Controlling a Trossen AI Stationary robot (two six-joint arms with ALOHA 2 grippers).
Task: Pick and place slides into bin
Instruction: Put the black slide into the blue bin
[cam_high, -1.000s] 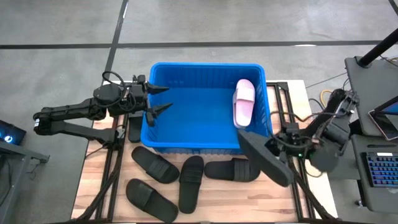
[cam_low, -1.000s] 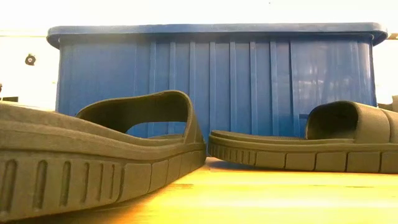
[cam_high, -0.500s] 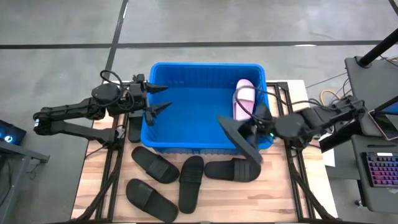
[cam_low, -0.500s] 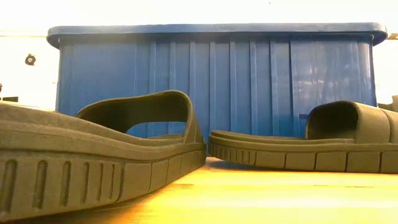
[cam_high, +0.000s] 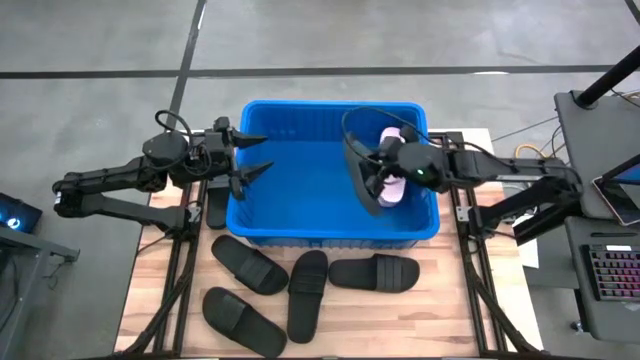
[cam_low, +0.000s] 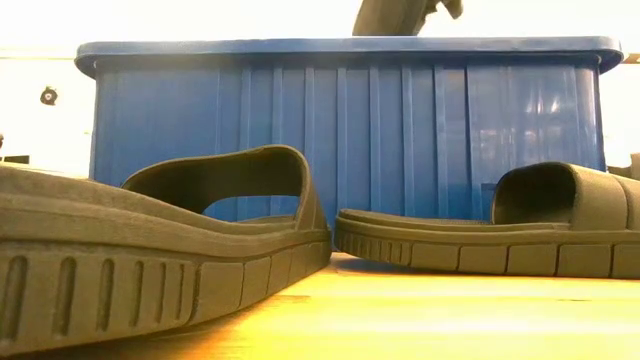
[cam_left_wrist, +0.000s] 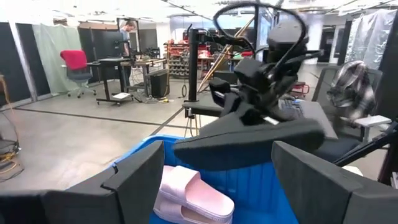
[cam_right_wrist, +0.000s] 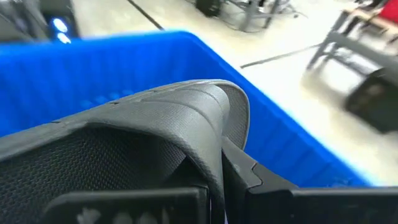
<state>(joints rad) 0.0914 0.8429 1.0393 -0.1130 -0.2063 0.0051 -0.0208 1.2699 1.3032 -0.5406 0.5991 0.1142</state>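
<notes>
The blue bin (cam_high: 300, 185) stands at the middle of the table. A pale pink slide (cam_high: 396, 190) lies inside it by the right wall and also shows in the left wrist view (cam_left_wrist: 193, 196). My right gripper (cam_high: 385, 172) is over the bin's right half, shut on a black slide (cam_high: 361, 180). That slide shows above the rim in the low view (cam_low: 395, 15). My left gripper (cam_high: 262, 153) hangs open and empty over the bin's left rim. Several black slides (cam_high: 307, 288) lie flat on the table in front of the bin. My right gripper holds the black slide by its strap (cam_right_wrist: 211, 124). One finger (cam_right_wrist: 249, 177) lies against the strap's outer side and the other is hidden behind the strap. The fingers come from the table's right. The slide is lifted clear over the bin, turned on its long edge (cam_left_wrist: 249, 134).
Another black slide (cam_high: 215, 205) lies between the bin's left wall and the left arm. A desk with a keyboard (cam_high: 610, 275) stands beyond the table's right edge. Bare wood shows at the table's near right corner (cam_high: 440, 320).
My right gripper has carried the black slide from beyond the bin's near right corner, down and toward the far left, to above the bin's right half. The slide has turned from lying broad to standing on its edge. The left arm has hardly moved.
</notes>
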